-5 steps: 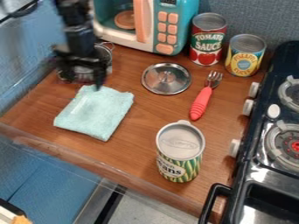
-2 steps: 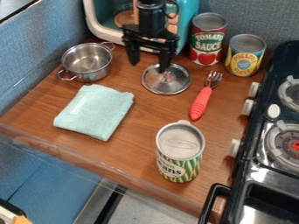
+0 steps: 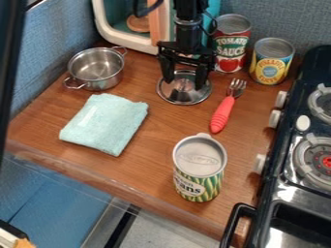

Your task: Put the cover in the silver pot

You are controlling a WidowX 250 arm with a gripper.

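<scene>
Find the black gripper (image 3: pixel 184 83) open above the silver cover (image 3: pixel 183 98), with fingers apart on either side of its knob; cannot tell about contact. Note the cover flat on the wooden counter (image 3: pixel 155 133), off the silver pot (image 3: pixel 102 82) and to its right. Record the pot upright at far left, beyond the folded cloth (image 3: pixel 107 123). Log the red-handled fork (image 3: pixel 222 115) just right of the cover.

"TOMATO SAUCE" in capitals on the red can (image 3: pixel 231 46), "PINEAPPLE" on the yellow can (image 3: pixel 271 62) beside it, a lower word there too blurred for me, "ans" ending a word on the green-striped can (image 3: pixel 199 169)
</scene>
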